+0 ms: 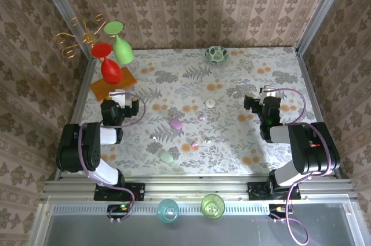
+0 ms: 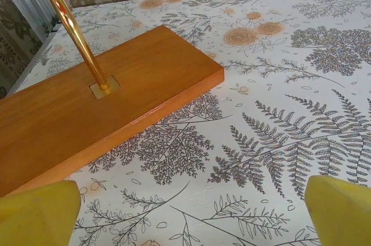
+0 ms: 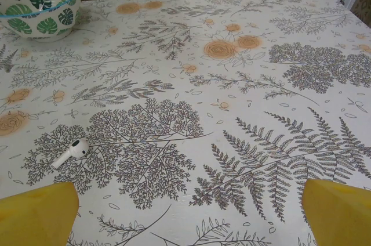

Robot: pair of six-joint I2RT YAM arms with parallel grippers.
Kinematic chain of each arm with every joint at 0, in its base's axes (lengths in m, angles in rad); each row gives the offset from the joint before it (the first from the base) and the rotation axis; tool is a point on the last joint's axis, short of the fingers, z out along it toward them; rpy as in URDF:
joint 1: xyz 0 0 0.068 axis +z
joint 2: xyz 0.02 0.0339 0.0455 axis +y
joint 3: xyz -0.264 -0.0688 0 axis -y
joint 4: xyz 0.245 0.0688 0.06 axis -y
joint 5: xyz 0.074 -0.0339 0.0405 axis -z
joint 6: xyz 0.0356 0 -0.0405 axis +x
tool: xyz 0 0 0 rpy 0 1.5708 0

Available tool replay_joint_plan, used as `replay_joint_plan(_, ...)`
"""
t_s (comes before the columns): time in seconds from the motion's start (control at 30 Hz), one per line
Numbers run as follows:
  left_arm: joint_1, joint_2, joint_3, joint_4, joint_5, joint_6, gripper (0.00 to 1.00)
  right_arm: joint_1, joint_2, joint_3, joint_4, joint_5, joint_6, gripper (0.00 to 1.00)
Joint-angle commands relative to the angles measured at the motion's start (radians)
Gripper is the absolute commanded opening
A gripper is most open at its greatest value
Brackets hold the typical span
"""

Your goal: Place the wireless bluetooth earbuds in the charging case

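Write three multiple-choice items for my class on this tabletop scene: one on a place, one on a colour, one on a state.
1. In the right wrist view, where is the leaf-patterned bowl?
A. near right
B. far left
C. between the fingers

2. What colour is the earbud lying on the cloth?
A. black
B. red
C. white

3. How is the right gripper?
A. open, holding nothing
B. shut on the earbud
C. shut on the bowl

Answers:
1 B, it sits in the upper left corner of that view.
2 C, its glossy shell is white.
3 A, its yellow fingers stand far apart over bare cloth.
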Motion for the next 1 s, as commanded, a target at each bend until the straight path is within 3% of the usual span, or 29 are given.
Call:
replay_joint_plan(0.0,0.005,0.002,0.015,0.0,0.007,-0.014,1.0,0.004,0.009,-0.005,0.051,0.03,-0.009,1.0)
replay_joint_plan(0.7,0.002,-0.01,-0.008,0.035,0.004,-0.01,1.0,0.006,0.007,-0.006,0.049,0.018,-0.014,1.0)
replay_joint_plan(0.8,-0.024,-0.097,-0.047,0.037,-0.055,0.003,1.0,0.014,-0.045,-0.001,0.005,0.039,-0.018,1.0)
replay_joint_plan(0.97,-0.086,-0.356,-0.061,-0.157,-0.115,0.015,1.0,0.025,-0.202,0.068,-0.271,0.04,0.005,1.0)
